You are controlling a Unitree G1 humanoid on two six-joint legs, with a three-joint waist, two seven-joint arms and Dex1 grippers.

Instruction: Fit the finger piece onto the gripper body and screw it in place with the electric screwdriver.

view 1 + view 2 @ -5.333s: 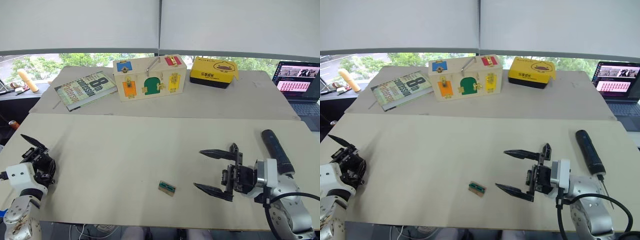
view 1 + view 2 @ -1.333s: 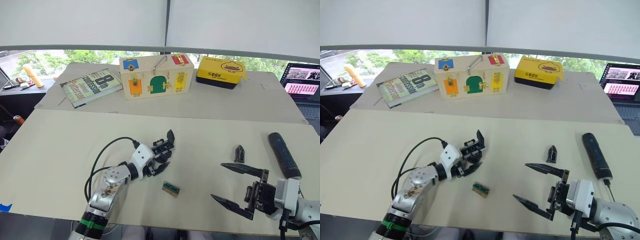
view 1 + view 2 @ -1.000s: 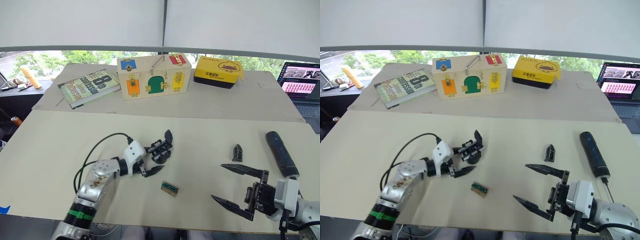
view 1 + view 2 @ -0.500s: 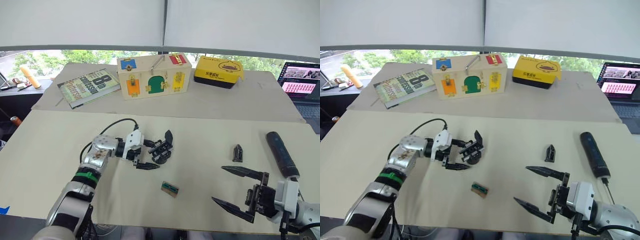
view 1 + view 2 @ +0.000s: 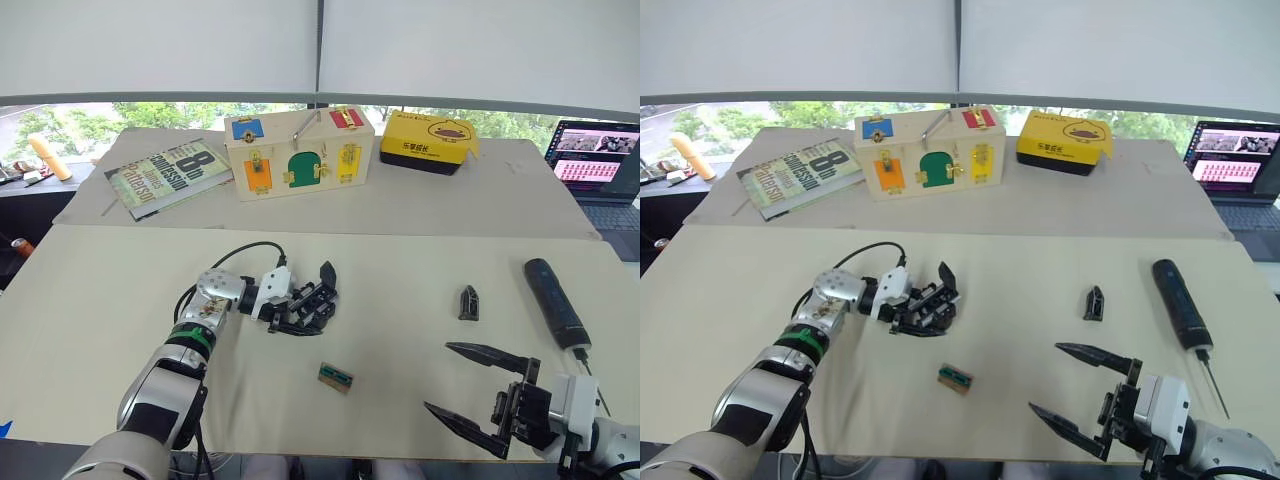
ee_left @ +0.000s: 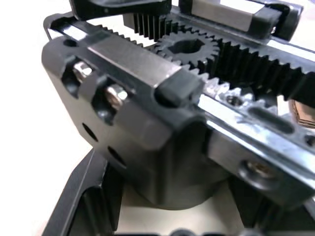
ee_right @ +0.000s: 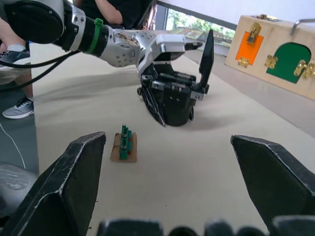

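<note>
The yellow box (image 5: 428, 142) and the wooden latch box (image 5: 299, 152) stand closed at the far side of the table (image 5: 400, 260), well beyond both grippers, so nothing shows of what they hold. The left gripper (image 5: 297, 307) lies low on the table with its black fingers (image 7: 153, 105) clamped on either side of the gripper body (image 7: 173, 100), which sits upright between them with its one pointed finger sticking up; in the left wrist view the body's rack teeth and centre gear (image 6: 189, 48) sit right against the camera. The right gripper (image 5: 480, 393) hovers near the front edge with its two fingers spread wide and nothing between them. The finger piece (image 5: 468, 302) stands alone on the table just beyond the right gripper, well apart from the gripper body. The electric screwdriver (image 5: 553, 302) lies to the outer side of the right gripper, its bit pointing toward the front edge. One small green-topped block (image 5: 335, 377) rests between the two grippers, near the left one. One book (image 5: 165, 177) lies far beyond the left gripper, and one laptop (image 5: 598, 162) sits at the far right.
</note>
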